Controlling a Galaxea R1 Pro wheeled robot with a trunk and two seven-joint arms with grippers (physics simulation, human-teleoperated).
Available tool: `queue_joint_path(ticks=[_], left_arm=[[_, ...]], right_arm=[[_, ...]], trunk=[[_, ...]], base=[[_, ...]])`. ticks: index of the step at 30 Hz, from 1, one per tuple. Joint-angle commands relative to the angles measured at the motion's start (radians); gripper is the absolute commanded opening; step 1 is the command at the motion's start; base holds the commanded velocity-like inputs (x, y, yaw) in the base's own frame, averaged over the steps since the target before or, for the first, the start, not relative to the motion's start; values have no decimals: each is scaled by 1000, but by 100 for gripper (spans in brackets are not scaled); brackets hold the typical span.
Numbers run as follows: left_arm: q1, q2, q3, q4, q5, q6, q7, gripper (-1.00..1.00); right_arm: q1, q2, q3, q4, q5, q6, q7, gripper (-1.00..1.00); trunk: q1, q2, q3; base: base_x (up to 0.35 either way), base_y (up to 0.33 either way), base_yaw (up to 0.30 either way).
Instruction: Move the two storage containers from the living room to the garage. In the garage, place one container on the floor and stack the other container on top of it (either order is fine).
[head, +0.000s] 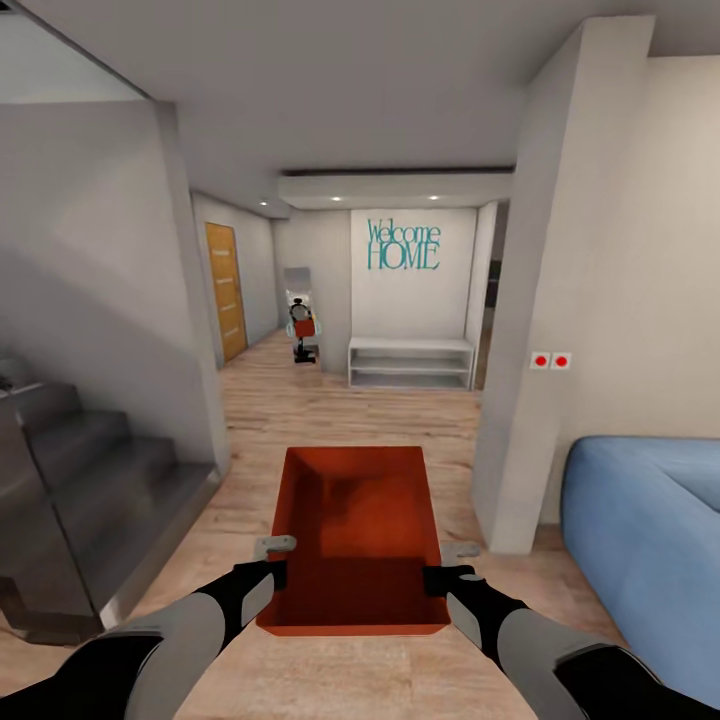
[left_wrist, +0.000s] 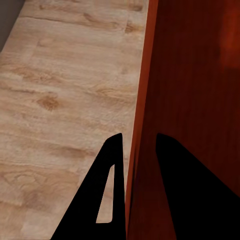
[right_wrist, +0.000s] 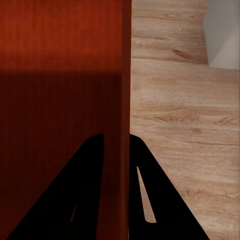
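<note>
An orange-red storage container (head: 352, 535), a lidless rectangular bin with smooth, slightly flared walls, hangs above the light wood plank floor (head: 330, 415) straight before the robot. The left gripper (head: 270, 570) pinches its left wall, one dark finger (left_wrist: 107, 192) outside, the other inside. The right gripper (head: 440, 575) clamps the right wall likewise; its fingers (right_wrist: 150, 195) straddle the thin rim. The bin's near wall hides its underside. Right of the container a soft blue sofa (head: 645, 525) is cut off by the frame; left of it stand grey stairs (head: 90, 480). Beyond it are a white bench (head: 410, 362) and teal "Welcome HOME" lettering (head: 403, 245). A small figure (head: 303, 325) by the far wall is too blurred to identify.
</note>
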Motion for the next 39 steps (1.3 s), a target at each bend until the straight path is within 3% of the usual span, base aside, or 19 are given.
queue_joint_path(ticks=[1, 28, 39], left_arm=[[0, 46, 24, -2, -1, 5, 59, -100], [0, 47, 24, -2, -1, 5, 59, -100], [0, 47, 24, -2, -1, 5, 59, -100]], right_arm=[[0, 0, -24, -1, -7, 1, -52, -100], [0, -1, -24, -1, -7, -2, -51, -100], [0, -2, -24, -1, -7, 0, -49, -100]], trunk=[[1, -1, 0], [1, -1, 0], [1, -1, 0]], base=[[322, 0, 0], [322, 0, 3], [322, 0, 219]])
